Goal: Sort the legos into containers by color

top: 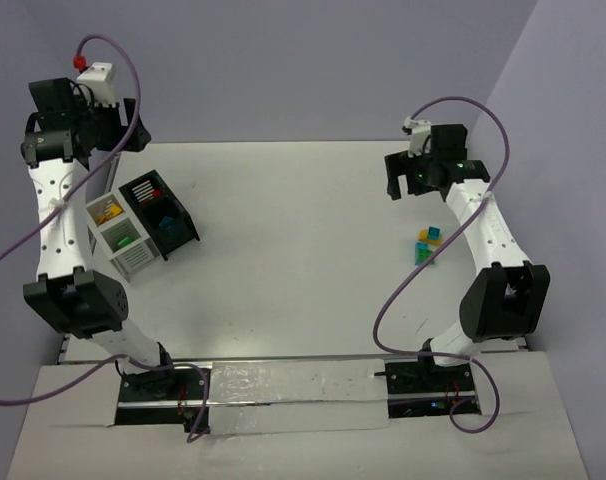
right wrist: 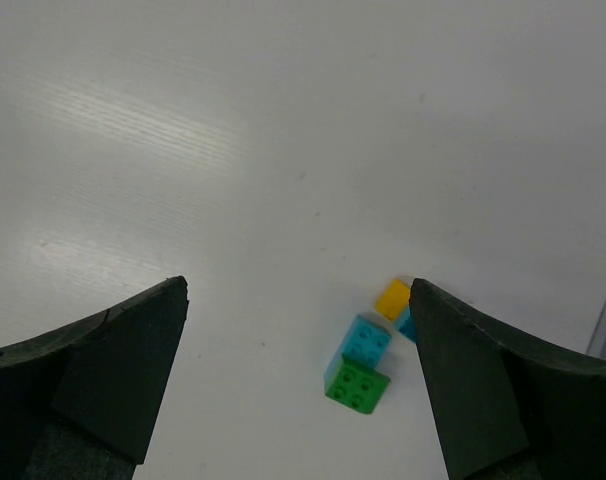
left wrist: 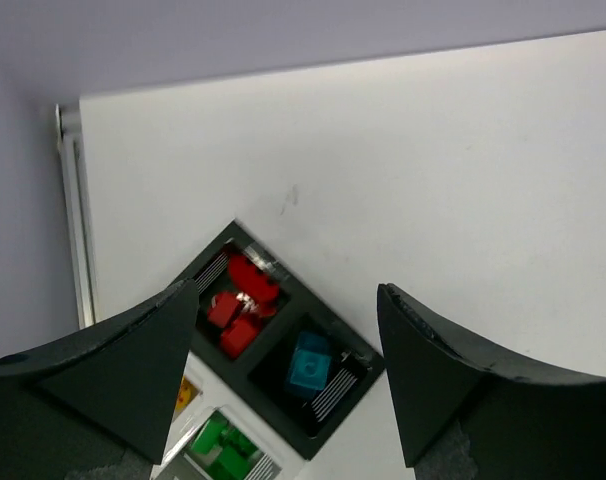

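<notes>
The white table stands against lilac walls. At its left sit the containers, with red legos in a black one. At its right lie loose legos. The left fingers, above the containers, and the right fingers both gape wide, holding nothing.

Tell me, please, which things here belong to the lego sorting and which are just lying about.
Belonging to the job:
- loose legos on the right
- containers
- sorted legos already in them

Just there:
- purple cables
- silver strip at the near edge
</notes>
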`<state>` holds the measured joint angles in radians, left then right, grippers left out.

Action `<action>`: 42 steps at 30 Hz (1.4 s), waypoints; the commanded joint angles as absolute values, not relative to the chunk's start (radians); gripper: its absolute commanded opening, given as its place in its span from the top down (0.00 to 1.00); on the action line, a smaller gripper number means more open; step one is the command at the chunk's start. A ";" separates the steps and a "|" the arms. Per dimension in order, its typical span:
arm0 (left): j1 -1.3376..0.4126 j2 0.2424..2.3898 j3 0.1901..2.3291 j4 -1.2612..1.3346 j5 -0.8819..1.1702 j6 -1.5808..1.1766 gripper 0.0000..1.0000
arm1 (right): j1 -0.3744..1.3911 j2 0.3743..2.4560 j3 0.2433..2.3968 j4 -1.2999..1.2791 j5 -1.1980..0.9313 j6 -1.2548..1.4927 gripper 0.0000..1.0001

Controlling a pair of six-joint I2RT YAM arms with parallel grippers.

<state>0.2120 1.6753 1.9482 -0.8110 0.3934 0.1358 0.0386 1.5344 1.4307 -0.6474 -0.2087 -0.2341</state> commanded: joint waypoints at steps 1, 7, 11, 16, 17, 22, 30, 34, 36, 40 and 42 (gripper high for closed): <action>0.105 1.577 1.874 -0.689 0.336 0.155 0.18 | -0.056 1.535 1.402 -0.715 -0.192 -0.201 0.04; 0.073 1.547 1.815 -0.683 0.315 0.134 0.18 | -0.104 1.568 1.341 -0.755 -0.091 -0.234 0.14; 0.069 1.553 1.808 -0.694 0.311 0.110 0.18 | -0.130 1.609 1.326 -0.762 -0.030 -0.205 0.21; 0.069 1.548 1.790 -0.689 0.301 0.092 0.17 | -0.142 1.666 1.284 -0.744 -0.005 -0.134 0.23; 0.069 1.551 1.792 -0.692 0.301 0.090 0.17 | -0.148 1.676 1.284 -0.741 -0.006 -0.125 0.23; 0.069 1.551 1.799 -0.709 0.291 0.087 0.17 | -0.184 1.737 1.328 -0.739 -0.009 -0.104 0.25; 0.067 1.556 1.795 -0.717 0.272 0.083 0.16 | -0.213 1.842 1.405 -0.747 -0.010 -0.091 0.28; 0.067 1.562 1.800 -0.723 0.266 0.083 0.16 | -0.213 1.881 1.436 -0.749 -0.022 -0.088 0.32; 0.067 1.565 1.799 -0.724 0.264 0.083 0.16 | -0.213 1.895 1.447 -0.754 -0.027 -0.089 0.37; 0.067 1.569 1.798 -0.729 0.256 0.089 0.16 | -0.213 1.898 1.432 -0.761 -0.041 -0.087 0.46; 0.067 1.571 1.799 -0.729 0.255 0.091 0.16 | -0.213 1.897 1.416 -0.766 -0.043 -0.088 0.51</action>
<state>0.0689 1.5628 1.7844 -0.7291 0.2688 0.0929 -0.2096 1.8933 1.4048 -0.7549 -0.0325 -0.0956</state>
